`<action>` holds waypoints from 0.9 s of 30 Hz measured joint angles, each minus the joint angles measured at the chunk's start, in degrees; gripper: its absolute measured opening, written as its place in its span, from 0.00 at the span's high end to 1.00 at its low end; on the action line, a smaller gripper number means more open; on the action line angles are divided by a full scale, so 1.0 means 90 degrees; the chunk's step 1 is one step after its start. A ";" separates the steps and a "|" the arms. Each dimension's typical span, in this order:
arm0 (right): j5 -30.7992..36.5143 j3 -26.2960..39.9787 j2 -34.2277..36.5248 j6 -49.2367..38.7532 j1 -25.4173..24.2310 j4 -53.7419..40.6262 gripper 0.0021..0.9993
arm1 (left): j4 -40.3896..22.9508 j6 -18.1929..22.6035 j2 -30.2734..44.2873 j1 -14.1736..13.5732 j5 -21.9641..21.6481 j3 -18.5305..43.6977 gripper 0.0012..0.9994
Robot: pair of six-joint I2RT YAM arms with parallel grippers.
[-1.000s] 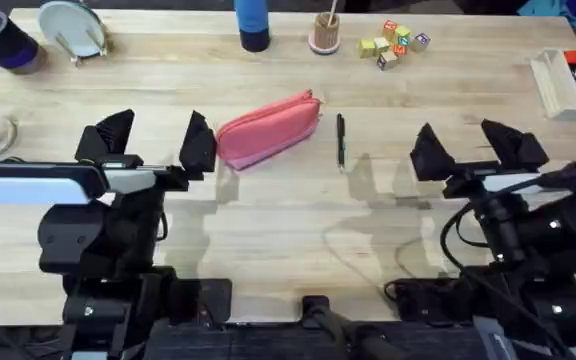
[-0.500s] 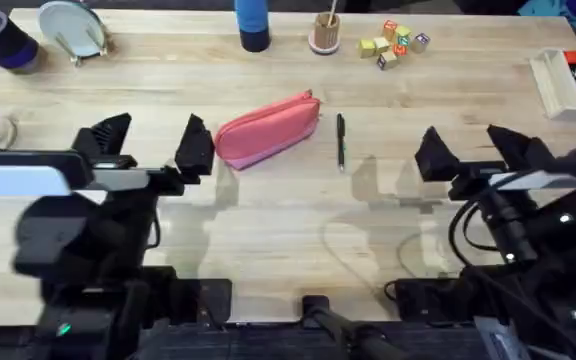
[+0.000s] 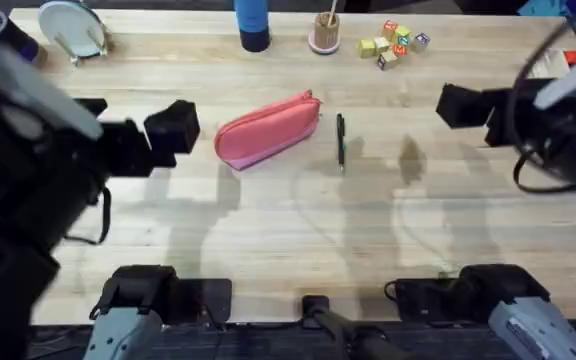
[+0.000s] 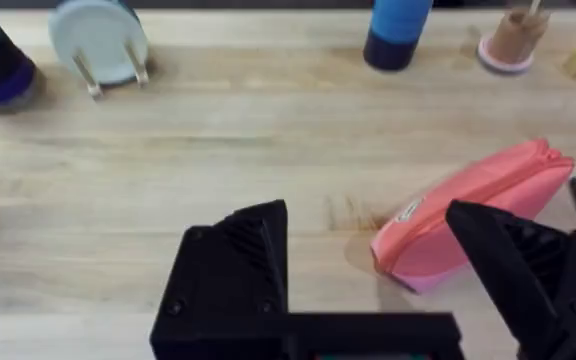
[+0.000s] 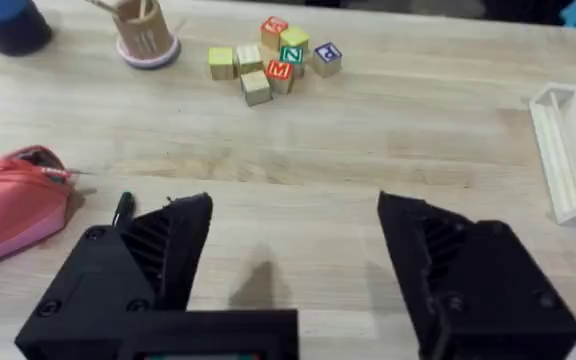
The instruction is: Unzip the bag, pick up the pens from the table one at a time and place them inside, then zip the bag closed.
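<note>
Left arm (image 3: 18,170) large, dark, blurred under overhead camera. Pen (image 5: 122,208) mostly hidden behind right gripper finger (image 5: 158,250). Bag (image 5: 8,205) cut off by frame edge in right wrist view.

The table (image 3: 298,220) is a pale wooden top with plank seams. The bag (image 3: 267,130) lies on it at a slant, apparently zipped. Just right of the bag lies the pen (image 3: 341,138). Beyond the bag stand a blue bottle (image 3: 252,22) and a wooden cup (image 3: 325,34); toy blocks (image 3: 395,43) cluster beyond the pen.
</note>
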 joint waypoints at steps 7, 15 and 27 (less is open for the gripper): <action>-0.0026 0.0947 0.0985 -0.0037 0.0000 -0.0565 0.00 | -0.0655 0.0007 0.1669 0.0000 0.0302 0.1061 0.01; -0.0500 0.1093 0.1444 -0.0039 0.0000 -0.0794 0.00 | -0.1210 0.0066 0.3032 0.0000 0.0619 0.1852 0.01; -0.0745 0.1093 0.1495 -0.0039 0.0000 -0.0916 0.00 | -0.1609 0.1476 0.3492 0.0000 0.1614 0.2103 0.01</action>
